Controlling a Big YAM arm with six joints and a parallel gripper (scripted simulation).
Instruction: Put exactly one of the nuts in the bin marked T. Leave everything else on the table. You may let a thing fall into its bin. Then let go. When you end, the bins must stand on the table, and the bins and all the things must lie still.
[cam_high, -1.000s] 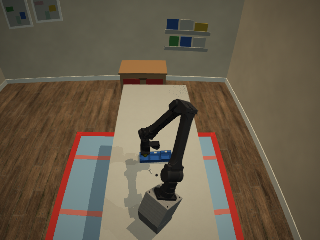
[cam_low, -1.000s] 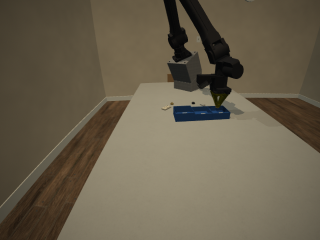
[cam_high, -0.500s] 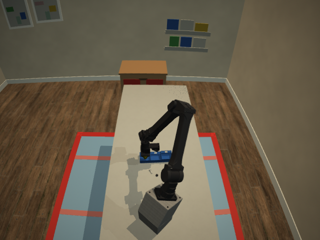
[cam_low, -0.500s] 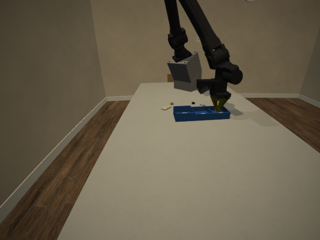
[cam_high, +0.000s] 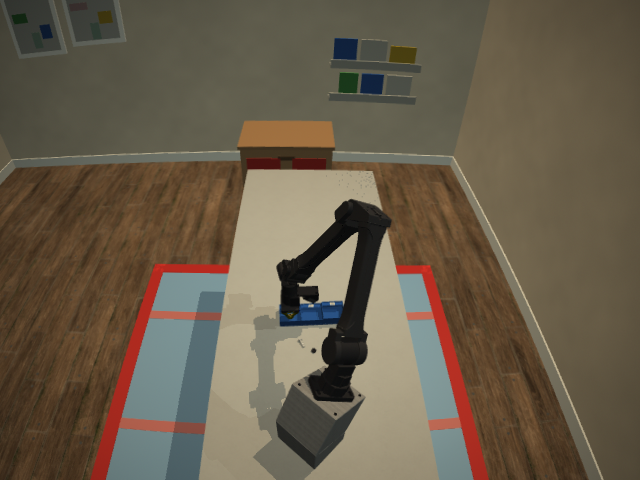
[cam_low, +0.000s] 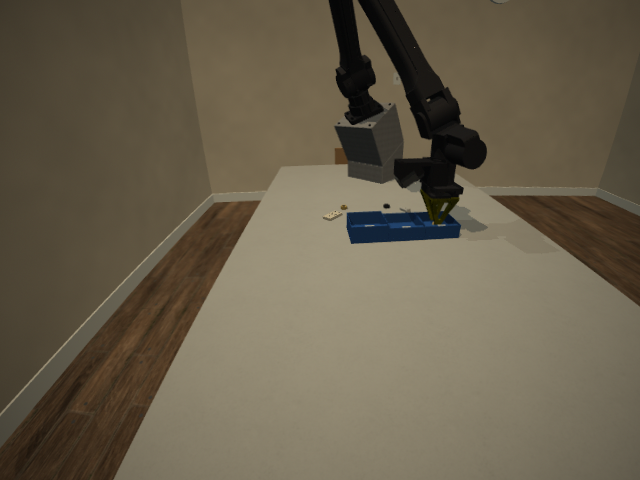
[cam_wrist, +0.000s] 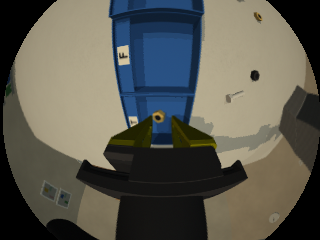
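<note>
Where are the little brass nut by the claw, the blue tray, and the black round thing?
brass nut (cam_wrist: 158, 118), wrist view, its ring face.
blue tray (cam_wrist: 160, 47), wrist view, middle compartment floor.
black round thing (cam_wrist: 255, 75), wrist view, its centre.

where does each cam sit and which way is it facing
top: high behind the base, looking down the table; whole arm shows.
exterior: low at the table's far end, facing back at the base; arm and gripper show.
wrist: on the arm, looking down past the fingers.
All three share the blue bin row.
</note>
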